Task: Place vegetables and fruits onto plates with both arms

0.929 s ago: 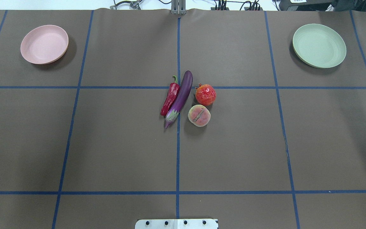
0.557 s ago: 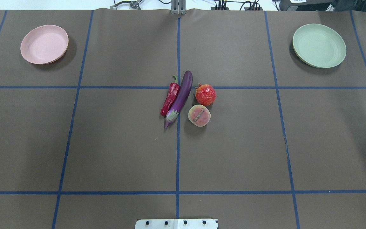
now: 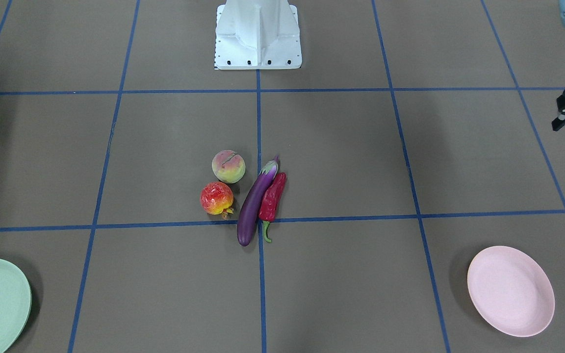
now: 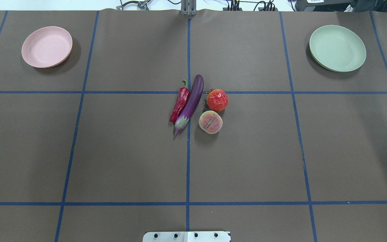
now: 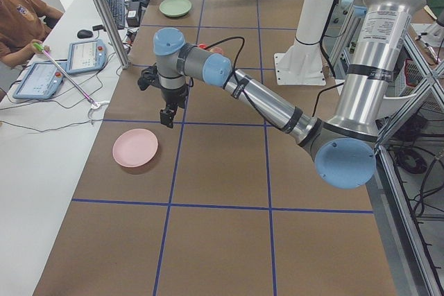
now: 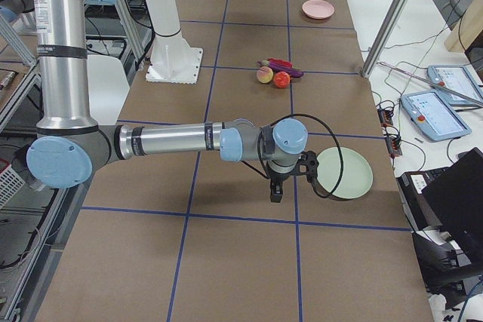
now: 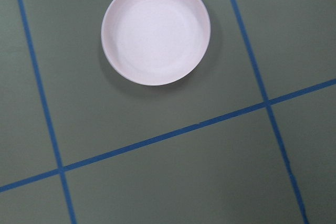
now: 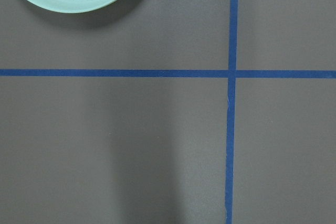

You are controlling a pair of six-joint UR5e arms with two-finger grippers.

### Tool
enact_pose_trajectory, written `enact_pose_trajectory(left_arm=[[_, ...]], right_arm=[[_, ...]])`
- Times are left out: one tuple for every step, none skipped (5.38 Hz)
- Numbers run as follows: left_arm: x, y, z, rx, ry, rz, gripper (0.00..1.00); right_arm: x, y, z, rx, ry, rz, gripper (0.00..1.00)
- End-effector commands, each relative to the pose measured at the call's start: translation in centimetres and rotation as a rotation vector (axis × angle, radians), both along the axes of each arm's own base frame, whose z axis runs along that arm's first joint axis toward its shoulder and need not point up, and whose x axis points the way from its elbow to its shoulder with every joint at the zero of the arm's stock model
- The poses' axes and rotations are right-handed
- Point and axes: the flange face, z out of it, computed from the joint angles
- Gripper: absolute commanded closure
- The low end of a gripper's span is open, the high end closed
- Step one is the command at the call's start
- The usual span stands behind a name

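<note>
The purple eggplant (image 4: 190, 102) and red chili (image 4: 180, 104) lie side by side, touching, at the table's middle. The pomegranate (image 4: 217, 100) and peach (image 4: 210, 122) sit just right of them. The pink plate (image 4: 46, 47) is far left and the mint green plate (image 4: 337, 48) far right; both are bare. My left gripper (image 5: 166, 116) hangs above the table near the pink plate (image 5: 135, 148), and only its edge shows in the front view (image 3: 559, 122). My right gripper (image 6: 275, 192) hangs beside the green plate (image 6: 343, 173). I cannot tell whether either is open or shut.
The white pedestal base (image 3: 258, 37) stands at the robot's side of the table. Blue tape lines grid the brown table cover. Tablets (image 5: 87, 55) and cables lie on a white bench beyond the far edge, with metal frame posts (image 6: 392, 16).
</note>
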Motion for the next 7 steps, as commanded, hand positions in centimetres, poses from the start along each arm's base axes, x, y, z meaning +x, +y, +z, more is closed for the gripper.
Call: enact_pose_trajectory(left_arm=[[10.3, 0.7, -7.2, 0.016, 0.071, 0.064, 0.00], [16.4, 0.4, -10.7, -0.109, 0.120, 0.011, 0.00], [24.8, 0.9, -14.4, -0.154, 0.158, -0.027, 0.00], [32.6, 1.0, -16.6, -0.169, 0.127, -0.087, 0.00], [37.0, -1.0, -18.2, -0.205, 0.129, -0.103, 0.00], [41.0, -2.6, -17.7, -0.219, 0.174, -0.154, 0.01], [44.9, -2.6, -16.0, -0.224, 0.179, -0.156, 0.01]], right_arm=[[0.1, 0.1, -0.2, 0.002, -0.001, 0.003, 0.01], [0.0, 0.0, -0.3, 0.005, -0.001, 0.003, 0.01], [0.0, -0.1, -0.6, 0.009, 0.000, 0.003, 0.01], [0.1, -0.3, -0.9, 0.015, 0.006, 0.005, 0.01], [0.0, -0.3, -1.8, 0.027, 0.000, 0.010, 0.01], [0.0, -1.2, -4.3, 0.082, 0.003, 0.009, 0.01], [-0.1, -1.1, -3.7, 0.064, -0.002, 0.009, 0.01]])
